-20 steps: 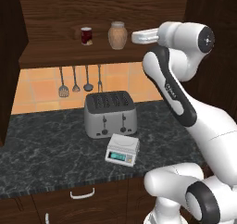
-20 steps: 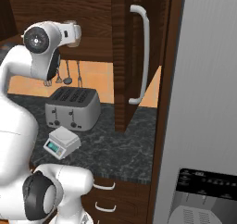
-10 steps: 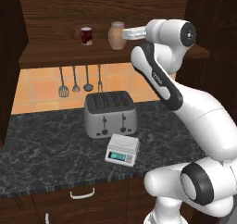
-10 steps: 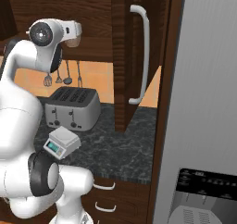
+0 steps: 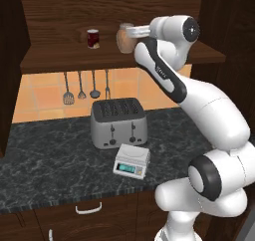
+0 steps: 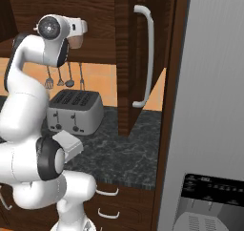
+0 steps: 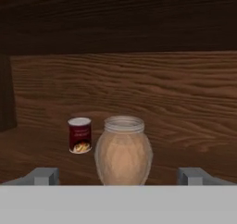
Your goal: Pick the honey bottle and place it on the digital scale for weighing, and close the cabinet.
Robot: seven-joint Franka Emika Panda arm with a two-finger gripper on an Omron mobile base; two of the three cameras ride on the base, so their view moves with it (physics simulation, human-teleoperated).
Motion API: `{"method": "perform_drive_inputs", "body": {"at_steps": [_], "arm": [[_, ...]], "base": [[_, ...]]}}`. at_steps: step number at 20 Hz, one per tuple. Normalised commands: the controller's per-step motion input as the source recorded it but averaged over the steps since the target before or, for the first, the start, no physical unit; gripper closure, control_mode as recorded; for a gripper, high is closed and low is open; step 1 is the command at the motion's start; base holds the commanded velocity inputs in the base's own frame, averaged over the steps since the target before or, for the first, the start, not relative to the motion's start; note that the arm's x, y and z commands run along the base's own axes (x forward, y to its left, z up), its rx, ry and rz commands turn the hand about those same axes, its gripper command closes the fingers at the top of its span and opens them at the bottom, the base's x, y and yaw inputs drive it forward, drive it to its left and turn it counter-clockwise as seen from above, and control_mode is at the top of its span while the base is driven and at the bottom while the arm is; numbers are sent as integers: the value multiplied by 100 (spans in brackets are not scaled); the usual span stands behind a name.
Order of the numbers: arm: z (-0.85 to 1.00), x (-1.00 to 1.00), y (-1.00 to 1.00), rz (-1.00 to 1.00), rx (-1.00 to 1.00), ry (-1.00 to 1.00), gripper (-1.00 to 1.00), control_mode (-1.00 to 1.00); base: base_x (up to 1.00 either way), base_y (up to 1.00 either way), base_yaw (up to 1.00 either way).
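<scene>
Honey bottle (image 7: 123, 150): upright on the cabinet (image 5: 45, 60) shelf, between the spread fingertips (image 7: 45, 176), neither visibly touching it.
Gripper (image 7: 118, 177): wide, holding nothing, level with the shelf; whether it already brackets the bottle's body is hard to judge.
Dark red jar (image 7: 80, 134): on the same shelf, just beside the bottle.
Digital scale (image 5: 132, 161): on the dark counter (image 5: 45, 155), in front of the silver toaster (image 5: 118, 122).
Cabinet door (image 6: 138, 58): standing open.
</scene>
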Motion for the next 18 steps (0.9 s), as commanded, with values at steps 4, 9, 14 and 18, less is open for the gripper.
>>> {"method": "perform_drive_inputs", "body": {"at_steps": [4,9,14,18], "arm": [[0,34,0,0,0,0,-100,-100],[0,38,0,0,0,0,-100,-100],[0,30,16,0,0,1,-100,-100],[0,30,15,0,0,2,-100,-100]], "base": [[0,0,0],[0,0,0],[0,0,0],[0,0,0]]}}
